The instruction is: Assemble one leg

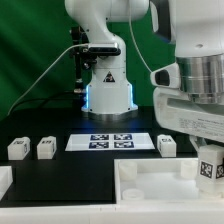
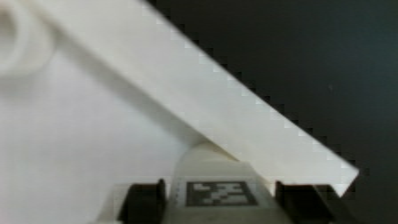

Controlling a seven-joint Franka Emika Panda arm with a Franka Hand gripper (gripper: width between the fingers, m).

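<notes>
My gripper (image 1: 207, 152) is at the exterior view's right, above the right end of the large white square part (image 1: 150, 182). It is shut on a leg (image 1: 209, 170), a small white block with a marker tag, held upright just over the part. In the wrist view the leg (image 2: 221, 192) sits between my two black fingers (image 2: 146, 202), tag facing the camera. Below it run the part's flat face (image 2: 89, 130) and its raised rim (image 2: 231, 95). A rounded corner hole (image 2: 18, 45) shows at the edge.
Two loose legs (image 1: 18, 148) (image 1: 45, 148) stand at the exterior view's left and another (image 1: 166, 145) near my gripper. The marker board (image 1: 110, 141) lies mid-table. The robot base (image 1: 108, 85) stands behind it. A white block (image 1: 5, 182) is at the left front.
</notes>
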